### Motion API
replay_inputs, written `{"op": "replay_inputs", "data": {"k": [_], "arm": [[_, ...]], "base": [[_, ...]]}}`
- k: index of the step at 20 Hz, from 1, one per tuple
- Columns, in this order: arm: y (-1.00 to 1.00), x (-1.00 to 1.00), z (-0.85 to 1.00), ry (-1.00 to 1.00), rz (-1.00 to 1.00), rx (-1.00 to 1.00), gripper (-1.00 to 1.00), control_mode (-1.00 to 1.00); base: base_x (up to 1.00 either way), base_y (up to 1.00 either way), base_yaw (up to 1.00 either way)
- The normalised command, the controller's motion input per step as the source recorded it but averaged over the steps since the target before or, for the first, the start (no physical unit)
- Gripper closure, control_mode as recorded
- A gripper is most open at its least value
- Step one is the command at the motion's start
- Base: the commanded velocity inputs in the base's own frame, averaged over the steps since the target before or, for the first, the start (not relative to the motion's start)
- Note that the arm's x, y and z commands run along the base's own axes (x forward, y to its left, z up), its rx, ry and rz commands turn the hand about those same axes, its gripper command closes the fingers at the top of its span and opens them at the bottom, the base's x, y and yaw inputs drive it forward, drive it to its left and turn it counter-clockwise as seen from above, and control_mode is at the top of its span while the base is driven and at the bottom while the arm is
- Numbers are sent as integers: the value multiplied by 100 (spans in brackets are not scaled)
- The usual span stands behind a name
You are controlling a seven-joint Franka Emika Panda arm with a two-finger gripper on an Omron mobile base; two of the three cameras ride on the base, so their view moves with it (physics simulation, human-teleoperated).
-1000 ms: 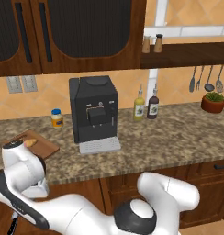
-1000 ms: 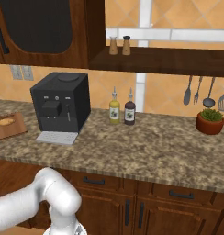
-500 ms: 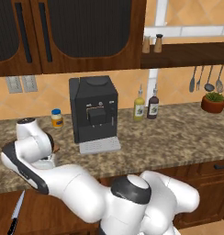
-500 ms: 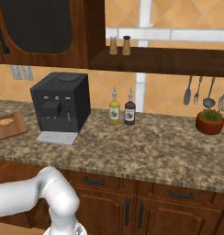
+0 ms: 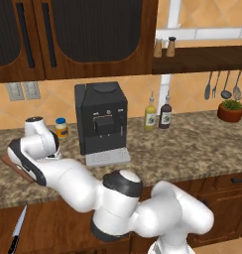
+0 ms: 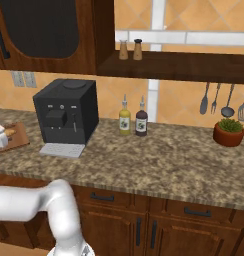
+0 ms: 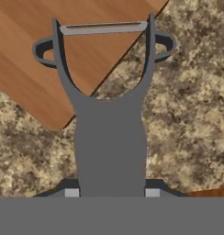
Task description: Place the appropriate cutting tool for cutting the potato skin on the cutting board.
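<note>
My gripper [image 7: 112,193] is shut on the handle of the grey metal peeler [image 7: 109,137]. Its wide Y-shaped head hangs over a rounded corner of the reddish-brown cutting board [image 7: 49,69] and the speckled counter beside it. In the right base view the board [image 6: 20,140] lies at the far left of the counter, with the tan potato [image 6: 9,132] on it and my white hand right beside the potato. In the left base view my arm bends over the board [image 5: 13,166] and covers most of it.
A black coffee machine [image 5: 102,121] stands right of the board, with a small yellow jar [image 5: 61,127] behind the arm. Two bottles [image 6: 132,117] and a potted plant [image 6: 229,132] stand further right. A long black-handled knife [image 5: 16,232] shows low in front of the cabinets.
My arm has swung up from low at the left and reached over the counter to the cutting board, bringing the hand next to the potato.
</note>
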Motion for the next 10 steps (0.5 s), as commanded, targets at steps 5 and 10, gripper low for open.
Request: {"op": "replay_inputs", "data": {"k": [5, 10], "arm": [[9, 83, -26, 0, 0, 0, 100, -100], [16, 71, -32, 0, 0, 0, 100, -100]], "base": [[0, 0, 0], [0, 0, 0]]}}
